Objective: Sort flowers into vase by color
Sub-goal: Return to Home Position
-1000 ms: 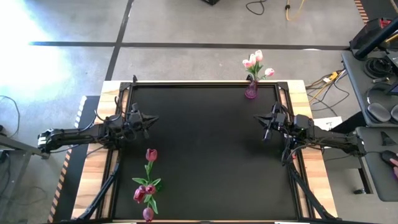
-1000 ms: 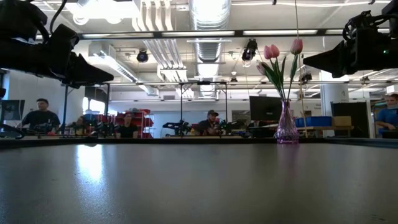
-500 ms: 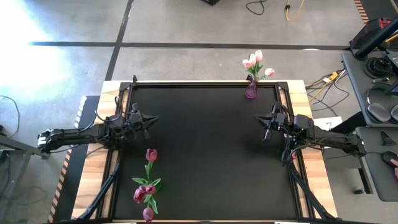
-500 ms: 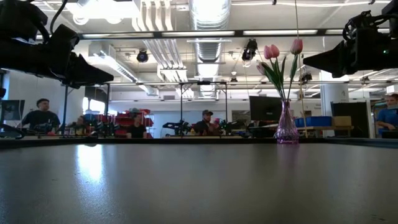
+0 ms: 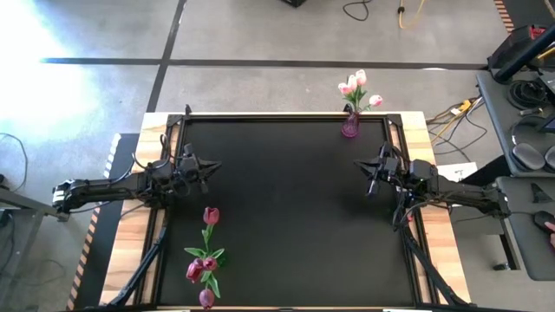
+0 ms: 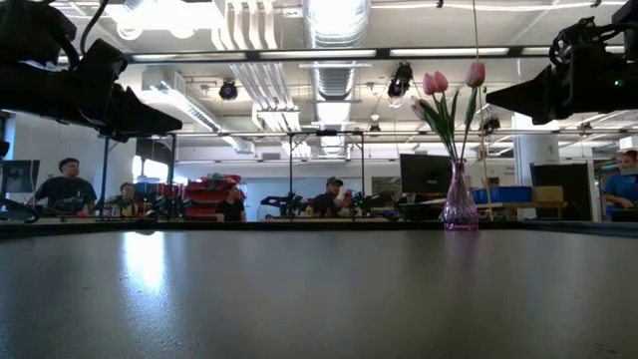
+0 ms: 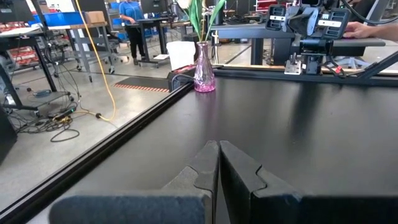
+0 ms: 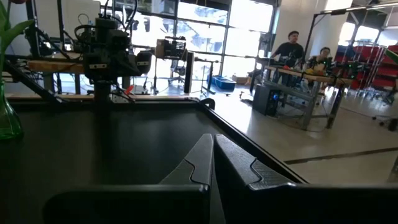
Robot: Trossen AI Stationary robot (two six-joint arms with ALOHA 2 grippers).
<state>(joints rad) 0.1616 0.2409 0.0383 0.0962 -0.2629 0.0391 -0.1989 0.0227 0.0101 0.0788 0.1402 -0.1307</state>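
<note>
Nothing on the surface point(image 5: 286, 217) has moved vs. a second ago: arms, vases and flowers all sit as they did. Only the people point(image 6: 231, 204) in the bkgd of the low view have shifted a bit.

Left end effector point(image 7: 218, 146) hangs over the left-middle of the surface, fingers pressed together w/ nothing between them. Right end effector point(image 8: 213, 138) mirrors it over the right-middle, also closed and empty. They point at each other across the bare centre, well apart.

Pale pink flowers point(image 5: 358, 85) stand in the violet vase point(image 5: 350, 126) at the far edge, right of centre. Dark magenta flowers point(image 5: 206, 260) are bunched at the near-left corner; the green vase point(image 8: 6, 121) shows at the edge of the right wrist view, w/ a leaf rising from it.

Step in hand looks like the return to rest, and both arms seem approx. parked already. No loose flower shows on the surface, so sorting reads as done. Next move prob. calls for little: settle the arms and keep clear of both vases, esp. the near-left one, which is close to the left arm.
</note>
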